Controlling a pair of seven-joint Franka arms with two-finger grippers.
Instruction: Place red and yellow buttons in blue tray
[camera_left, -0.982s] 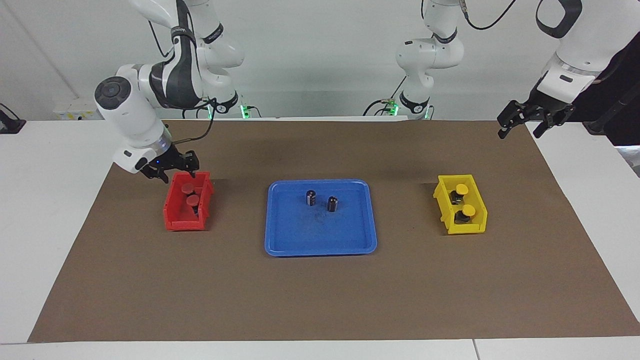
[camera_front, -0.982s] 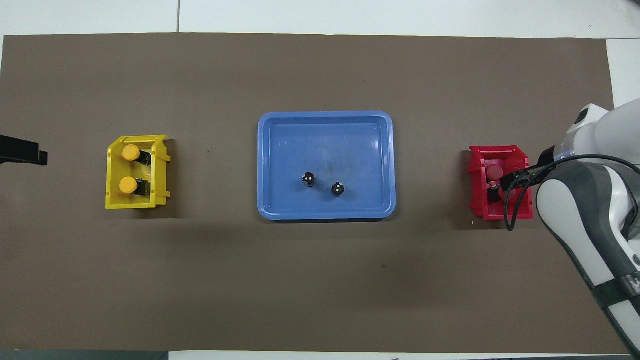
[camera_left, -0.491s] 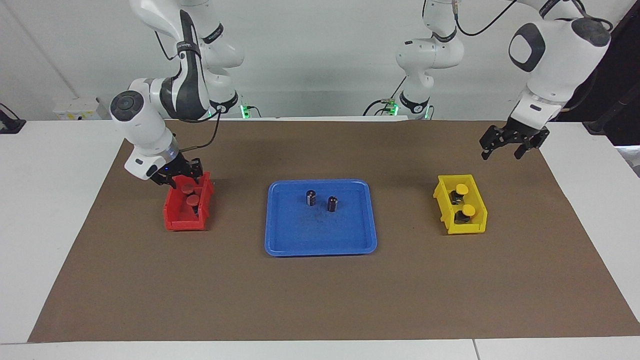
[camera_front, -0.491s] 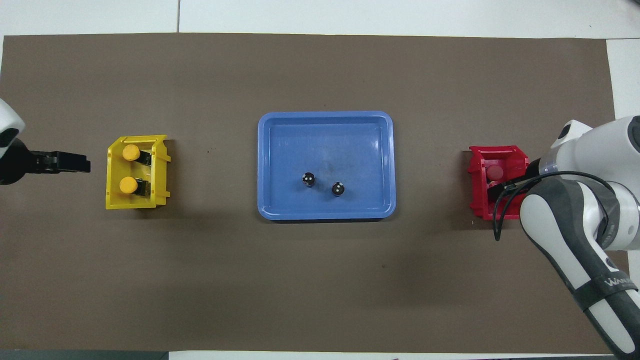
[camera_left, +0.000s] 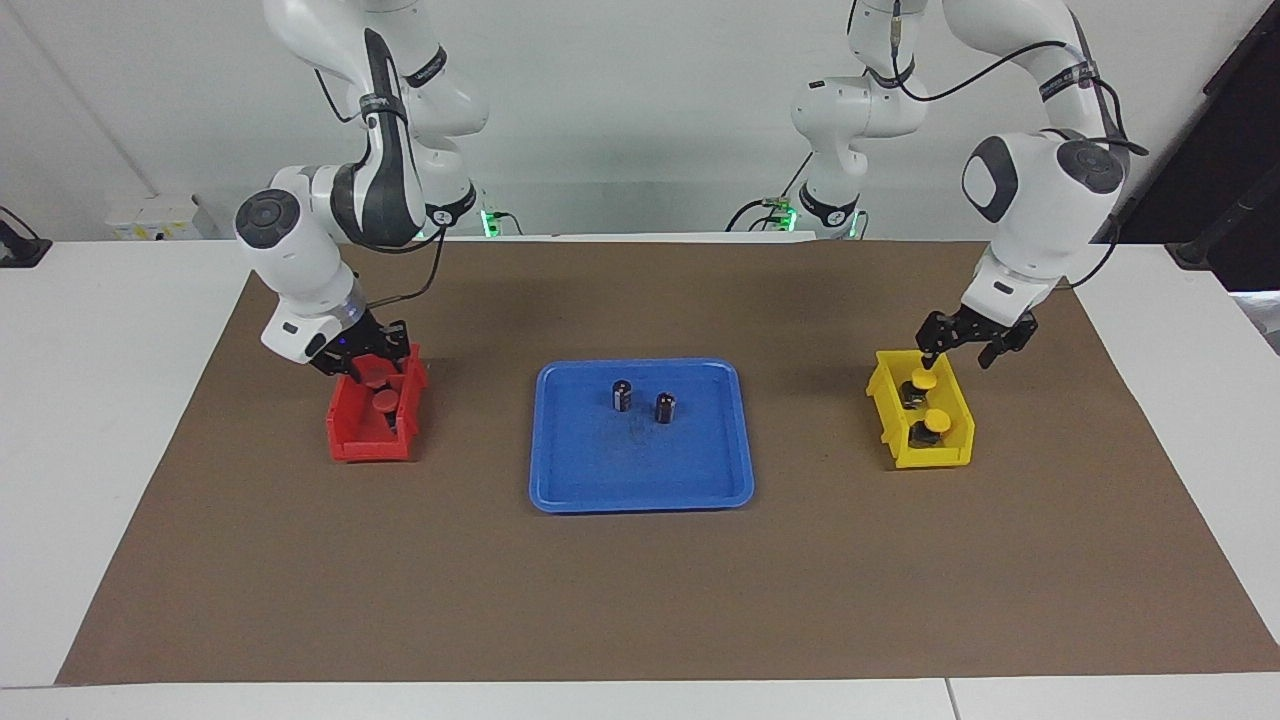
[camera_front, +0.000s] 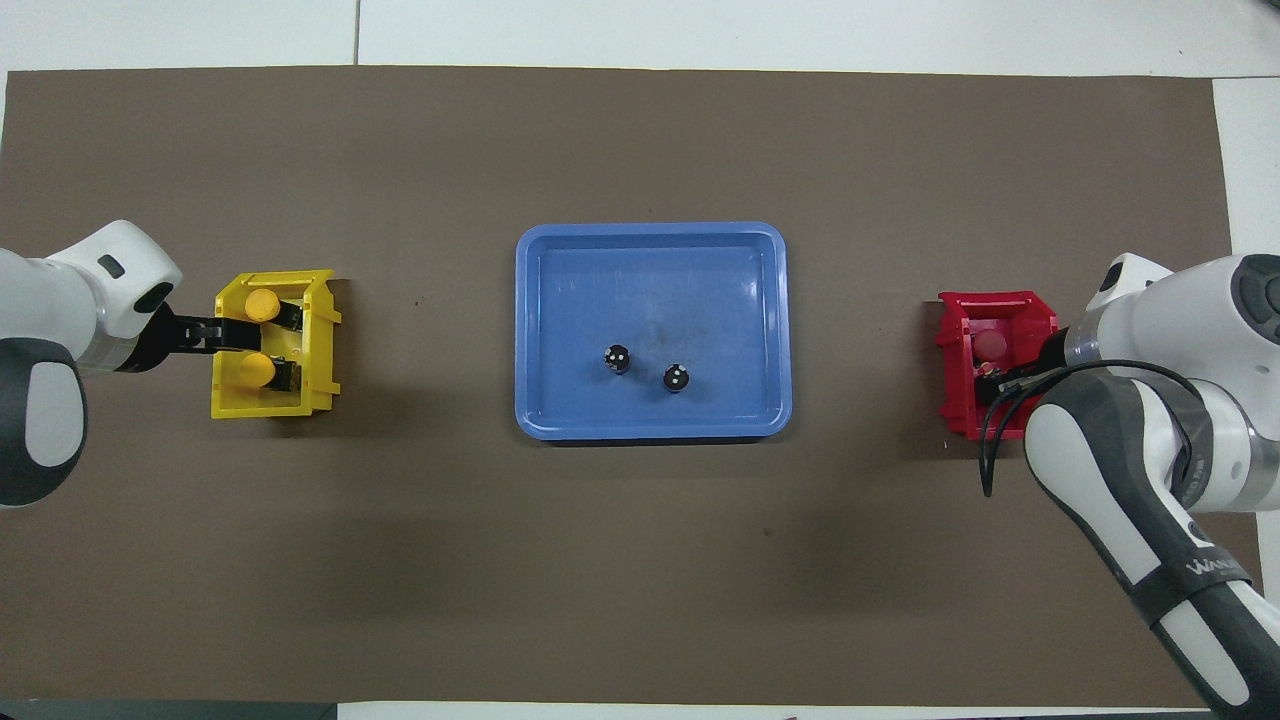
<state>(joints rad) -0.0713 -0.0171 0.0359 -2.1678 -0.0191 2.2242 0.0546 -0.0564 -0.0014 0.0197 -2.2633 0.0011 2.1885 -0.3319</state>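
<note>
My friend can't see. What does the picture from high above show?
Two robot arms reach into small bins at each end of a brown mat: the left gripper at the yellow bin with two yellow buttons, the right gripper at the red bin. Between them, a blue tray holds two dark cylinders.

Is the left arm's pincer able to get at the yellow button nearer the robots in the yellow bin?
Probably yes. The left pincer hangs right over the yellow bin, at that yellow button. The bin is open on top, with nothing covering the button.
</note>
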